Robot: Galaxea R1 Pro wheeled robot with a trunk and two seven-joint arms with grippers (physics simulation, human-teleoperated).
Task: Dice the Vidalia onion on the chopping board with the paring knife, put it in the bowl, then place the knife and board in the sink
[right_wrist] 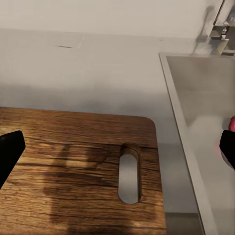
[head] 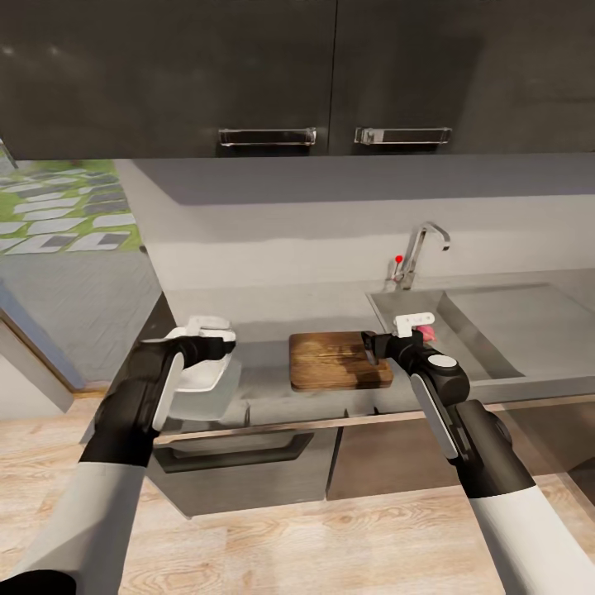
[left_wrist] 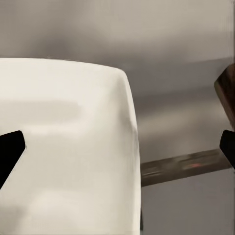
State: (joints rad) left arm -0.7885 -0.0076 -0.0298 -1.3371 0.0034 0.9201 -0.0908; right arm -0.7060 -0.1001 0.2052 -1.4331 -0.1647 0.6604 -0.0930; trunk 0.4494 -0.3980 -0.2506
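The dark wooden chopping board (head: 339,361) lies on the grey countertop (head: 264,306), left of the sink (head: 496,322). My right gripper (head: 373,344) hangs open over the board's right end, above the handle slot (right_wrist: 129,171), with nothing between its fingers. The pinkish Vidalia onion (head: 426,332) lies in the sink basin just beyond my right wrist; a sliver of the onion (right_wrist: 233,122) shows in the right wrist view. My left gripper (head: 220,345) is open above the white bowl (head: 198,380), whose inside (left_wrist: 68,147) holds nothing. The paring knife is out of view.
A chrome tap (head: 420,248) with a red knob (head: 399,258) stands behind the basin. Dark wall cabinets (head: 264,74) hang above. The countertop's left end (head: 161,314) drops to a wooden floor (head: 273,545). Dark drawers sit below the light wood-coloured front edge (left_wrist: 186,166).
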